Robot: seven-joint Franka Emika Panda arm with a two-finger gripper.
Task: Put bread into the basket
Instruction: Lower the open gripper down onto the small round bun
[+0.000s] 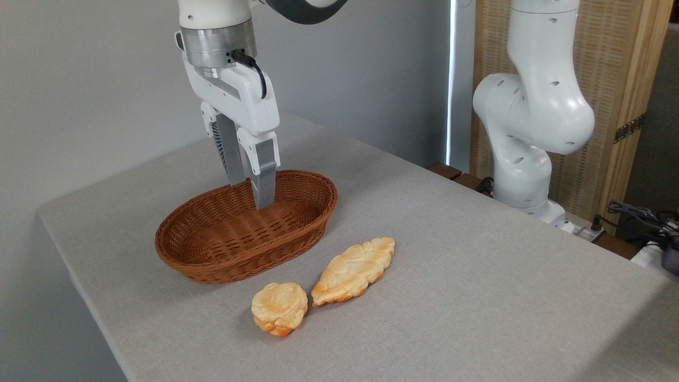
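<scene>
The small round golden-brown bun [279, 307] lies on the grey table, just in front of the basket's right end. The oval brown wicker basket [212, 260] stands behind it on the left and holds nothing. My gripper [249, 196] hangs over the basket's middle, fingers pointing down with a wide gap between them and nothing held. It is well above and behind the bun.
A longer flat braided bread [354, 270] lies right beside the bun, to its right. The arm's white base [525, 175] stands at the table's far right. Cables [642, 217] sit beyond the right edge. The table's front edge is out of view.
</scene>
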